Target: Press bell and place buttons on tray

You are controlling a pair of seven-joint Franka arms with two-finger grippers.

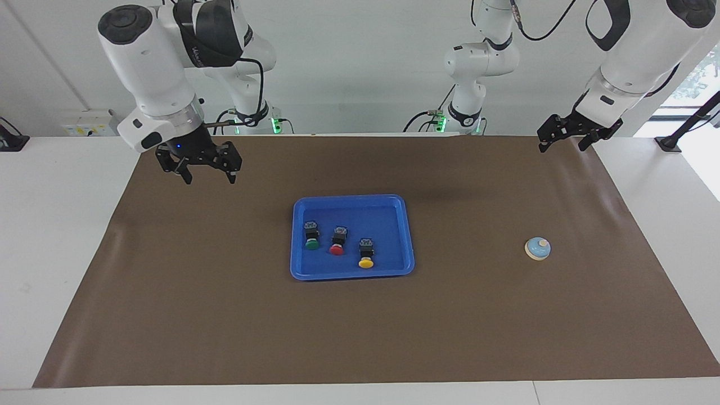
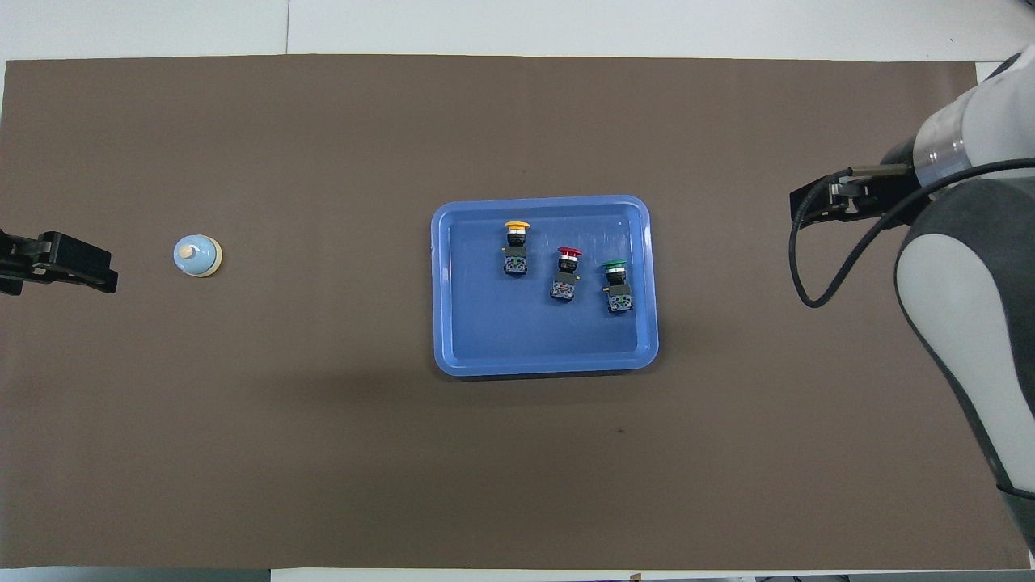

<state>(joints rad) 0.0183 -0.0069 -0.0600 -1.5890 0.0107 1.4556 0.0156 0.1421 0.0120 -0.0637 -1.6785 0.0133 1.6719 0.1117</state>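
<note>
The buttons (image 1: 336,244) lie in the tray (image 1: 400,214) at mat centre, bell (image 1: 538,248) at nine o'clock. My right gripper (image 1: 207,175) and left gripper (image 1: 562,143) hang released, empty.

three buttons (image 1: 336,245) in tray (image 1: 395,269)

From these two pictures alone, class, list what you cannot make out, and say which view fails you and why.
- Left gripper, overhead view: cut off by the picture's edge; only its tip shows.
- Right gripper, overhead view: partly covered by its own arm and cable.
- Markings on the buttons in the tray: too small in both views.
- Whether the bell has been pressed: nothing shows it.
</note>
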